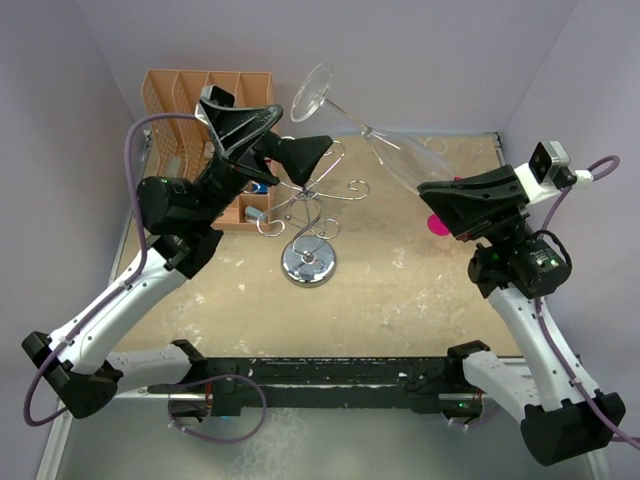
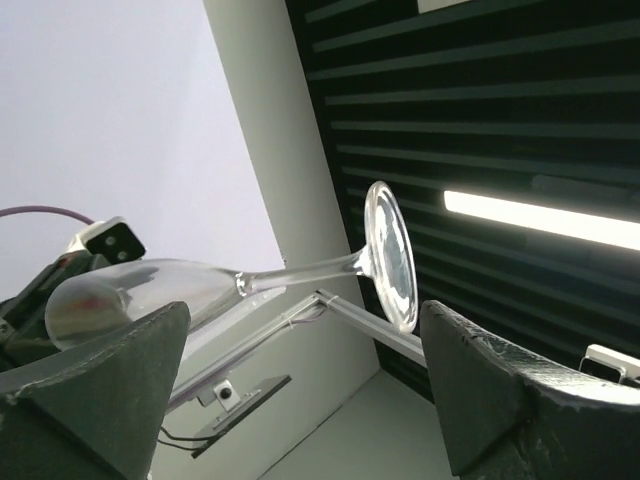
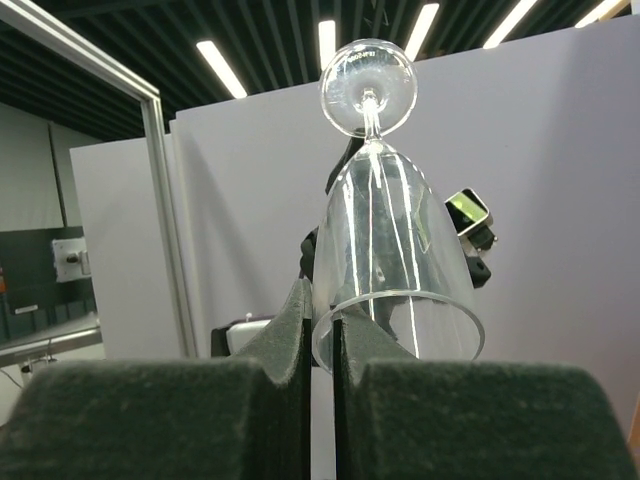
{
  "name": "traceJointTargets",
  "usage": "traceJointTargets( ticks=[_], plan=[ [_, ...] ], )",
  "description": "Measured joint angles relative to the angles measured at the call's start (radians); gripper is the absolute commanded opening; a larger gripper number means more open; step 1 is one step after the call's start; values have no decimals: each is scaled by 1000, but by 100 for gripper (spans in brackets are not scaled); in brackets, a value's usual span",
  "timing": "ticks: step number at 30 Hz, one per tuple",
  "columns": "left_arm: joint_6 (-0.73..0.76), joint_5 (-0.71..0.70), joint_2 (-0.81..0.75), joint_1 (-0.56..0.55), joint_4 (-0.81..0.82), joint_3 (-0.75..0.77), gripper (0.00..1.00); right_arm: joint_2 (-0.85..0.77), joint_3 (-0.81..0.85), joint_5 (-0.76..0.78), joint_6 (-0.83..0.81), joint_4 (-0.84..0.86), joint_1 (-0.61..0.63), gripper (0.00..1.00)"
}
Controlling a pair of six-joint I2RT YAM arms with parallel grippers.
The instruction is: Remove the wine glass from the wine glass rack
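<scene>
One orange organizer (image 1: 165, 100) is sitting half hidden behind the left gripper (image 1: 273, 137), whose jaws are standing wide apart and empty. Wine glass rack (image 1: 309, 263): top curls are partly covered. Wine glass (image 1: 400, 155): clear, tilting, hanging above the rack, with the right gripper (image 1: 428, 189) pinching its rim.

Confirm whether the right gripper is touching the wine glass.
Touching. The right wrist view shows the right gripper shut on the wine glass, its jaws pinching the rim wall.
</scene>
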Motion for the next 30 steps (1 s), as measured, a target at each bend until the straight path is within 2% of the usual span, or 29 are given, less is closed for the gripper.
traceJointTargets(
  ticks=[4,9,14,21,25,30],
  plan=[
    [66,-13,-34,0,-6,-62,99,-20,0,14,-33,-55,0,0],
    [265,-26,-119,0,-166,-68,99,-85,11,63,-136,-243,0,0],
    [573,-87,-231,0,-481,-6,100,-157,142,177,-356,-645,0,0],
    [999,-365,-327,0,-955,170,100,-253,308,422,-658,-1207,0,0],
    [1136,-526,-361,0,-1106,228,99,-241,383,486,-780,-1458,0,0],
    [1238,-679,-356,0,-1214,241,100,-180,468,486,-899,-1738,0,0]
  ],
)
